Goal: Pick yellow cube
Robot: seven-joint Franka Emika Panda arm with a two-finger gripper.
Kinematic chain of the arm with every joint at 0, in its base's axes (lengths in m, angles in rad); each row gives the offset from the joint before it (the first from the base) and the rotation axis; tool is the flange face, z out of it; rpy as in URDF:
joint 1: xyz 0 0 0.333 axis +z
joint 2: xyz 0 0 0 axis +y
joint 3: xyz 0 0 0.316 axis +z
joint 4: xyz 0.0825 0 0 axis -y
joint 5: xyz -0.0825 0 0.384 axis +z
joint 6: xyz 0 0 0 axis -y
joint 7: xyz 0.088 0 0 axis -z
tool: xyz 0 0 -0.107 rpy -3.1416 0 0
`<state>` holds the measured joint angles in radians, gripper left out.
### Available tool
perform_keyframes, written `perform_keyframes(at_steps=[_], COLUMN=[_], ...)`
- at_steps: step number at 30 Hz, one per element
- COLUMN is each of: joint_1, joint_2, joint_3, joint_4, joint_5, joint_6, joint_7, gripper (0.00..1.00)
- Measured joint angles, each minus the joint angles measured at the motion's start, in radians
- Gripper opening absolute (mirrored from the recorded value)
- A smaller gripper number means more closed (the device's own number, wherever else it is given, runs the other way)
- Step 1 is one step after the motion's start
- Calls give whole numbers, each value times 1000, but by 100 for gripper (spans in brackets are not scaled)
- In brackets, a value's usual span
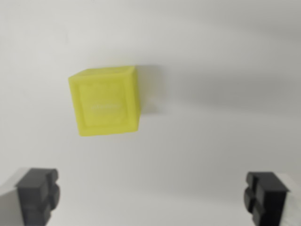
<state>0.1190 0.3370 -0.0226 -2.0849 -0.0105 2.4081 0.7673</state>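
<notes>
A yellow cube (107, 102) lies on a plain white surface, left of the picture's middle in the wrist view. It is slightly turned, with a square recess on its top face. My gripper (151, 195) is open: one dark fingertip (38, 194) shows at the bottom left corner and the other at the bottom right. The cube sits above the gap between the fingers, nearer the left one, and nothing is held between them.
The white surface (225, 61) fills the whole view. A soft shadow falls to the right of the cube.
</notes>
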Motion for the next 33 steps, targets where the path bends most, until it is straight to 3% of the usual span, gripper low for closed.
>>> perform_keyframes(at_steps=[33], joint_1=[41], joint_2=[112], joint_3=[0], joint_4=[0], joint_5=[16], joint_6=[118], joint_7=[-12], gripper=[100])
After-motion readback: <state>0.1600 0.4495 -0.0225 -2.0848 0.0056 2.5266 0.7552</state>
